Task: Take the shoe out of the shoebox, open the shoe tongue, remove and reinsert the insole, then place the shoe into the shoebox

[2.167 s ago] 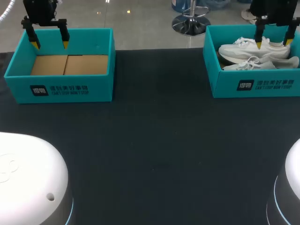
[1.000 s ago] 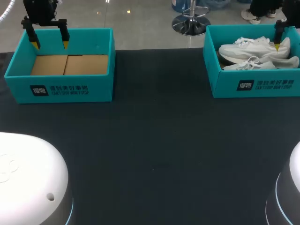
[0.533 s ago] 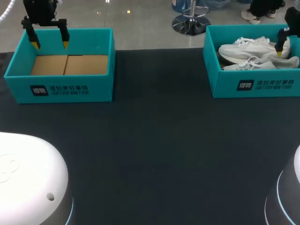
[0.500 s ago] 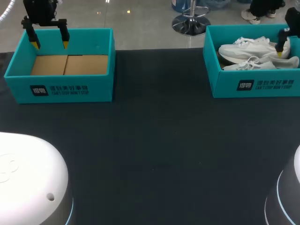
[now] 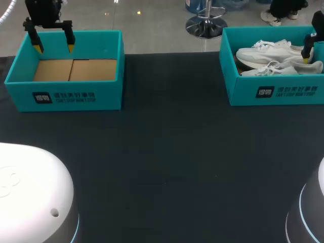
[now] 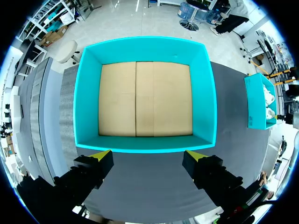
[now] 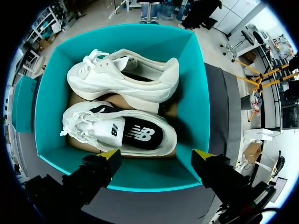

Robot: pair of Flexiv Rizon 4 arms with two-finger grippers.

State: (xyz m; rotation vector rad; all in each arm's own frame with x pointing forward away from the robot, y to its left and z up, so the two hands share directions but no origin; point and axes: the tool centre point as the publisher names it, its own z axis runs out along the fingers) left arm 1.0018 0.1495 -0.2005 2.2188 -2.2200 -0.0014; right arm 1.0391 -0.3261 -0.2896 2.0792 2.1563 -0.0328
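Right claw [image 7: 156, 155] has slid sideways since two seconds ago: it was over the middle of the shoebox [image 7: 196, 93] with both tips in the head view, and now sits at the box's right end with one finger past that view's edge. It has also come down a little; the finger I can see is down beside the heels. Fingers stand wide apart, nothing between them, nothing touched. From the wrist, both tips show over the near wall. The near shoe [image 7: 121, 133] lies just ahead, opening up, with its dark insole [image 7: 138, 135] exposed. The far shoe [image 7: 126, 81] lies on its side behind it, sole turned toward the near one. Both toes point away toward my left side, and both shoes lie where they did before. Reading of the shift: I judge I am lining up on the heel end for the first lift, so the task is barely begun; no shoe is out, tongue and insole untouched. Next move likely needs more descent and a close across the near shoe's heel collar; risk is catching the box wall or nudging the far shoe. Left claw [image 6: 148, 155] has not moved, hanging wide open above the near wall of the empty box [image 6: 88, 93] on the table [image 5: 172, 152], well apart from the shoes.
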